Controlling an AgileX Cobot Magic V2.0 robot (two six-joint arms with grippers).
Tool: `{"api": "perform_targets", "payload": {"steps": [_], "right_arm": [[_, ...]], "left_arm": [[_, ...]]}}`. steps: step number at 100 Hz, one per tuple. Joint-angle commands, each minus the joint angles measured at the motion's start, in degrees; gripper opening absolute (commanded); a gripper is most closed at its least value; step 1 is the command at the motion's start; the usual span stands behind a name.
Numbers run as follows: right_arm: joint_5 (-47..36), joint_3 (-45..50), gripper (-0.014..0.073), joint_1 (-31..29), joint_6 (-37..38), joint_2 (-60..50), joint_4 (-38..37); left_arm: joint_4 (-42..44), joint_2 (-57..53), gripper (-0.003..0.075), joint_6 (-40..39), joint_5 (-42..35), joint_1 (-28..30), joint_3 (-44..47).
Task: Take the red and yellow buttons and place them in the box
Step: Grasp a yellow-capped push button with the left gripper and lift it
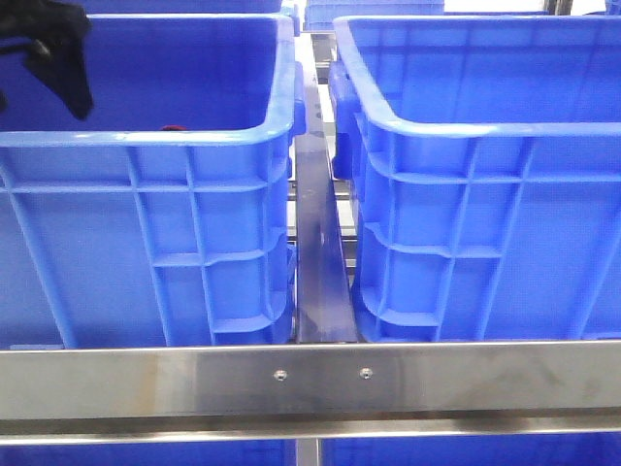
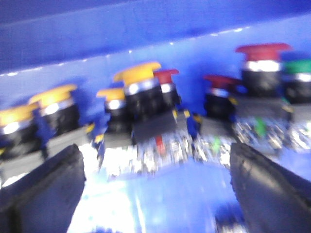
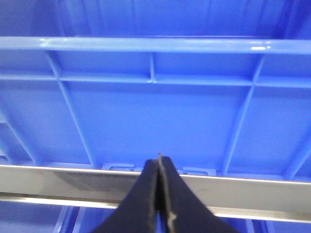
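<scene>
While the left crate (image 1: 146,175) holds yellow buttons (image 2: 138,80), red buttons (image 2: 261,58) and a green one (image 2: 297,68) along its wall, the left gripper (image 2: 155,179) hangs spread above them; the right gripper (image 3: 159,194), pressed together, faces the right box (image 1: 485,175) outside.

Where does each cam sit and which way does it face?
Front view: forward over a steel rail at two blue crates, left and right; part of the left arm shows over the left crate.
Left wrist view: inside a crate, facing the buttons; left gripper open.
Right wrist view: outside, facing a crate's ribbed wall and rail; right gripper shut, empty.
Shared: front and right wrist views both show a ribbed crate wall and steel rail.
</scene>
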Motion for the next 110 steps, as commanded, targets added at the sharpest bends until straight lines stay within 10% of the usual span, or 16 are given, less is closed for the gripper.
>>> {"api": "perform_targets", "payload": {"steps": [1,53,83,110], "right_arm": [[-4.44,-0.94,-0.0068,0.19,-0.21,-1.16,-0.64],[-4.44,-0.94,-0.0068,0.19,-0.21,-1.16,-0.64],[-4.44,-0.94,-0.0068,0.19,-0.21,-1.16,-0.64],[-4.44,-0.94,-0.0068,0.19,-0.21,-1.16,-0.64]], "left_arm": [[-0.05,0.67,0.0575,-1.47,-0.81,-0.52,-4.43],[-0.05,8.2,0.0559,-1.8,-1.63,-0.52,-6.53],[-0.48,8.2,0.0171,-1.8,-2.78,-0.52,-6.53],[-1.73,8.09,0.0148,-1.8,-3.62,-0.52,-6.53]]}}
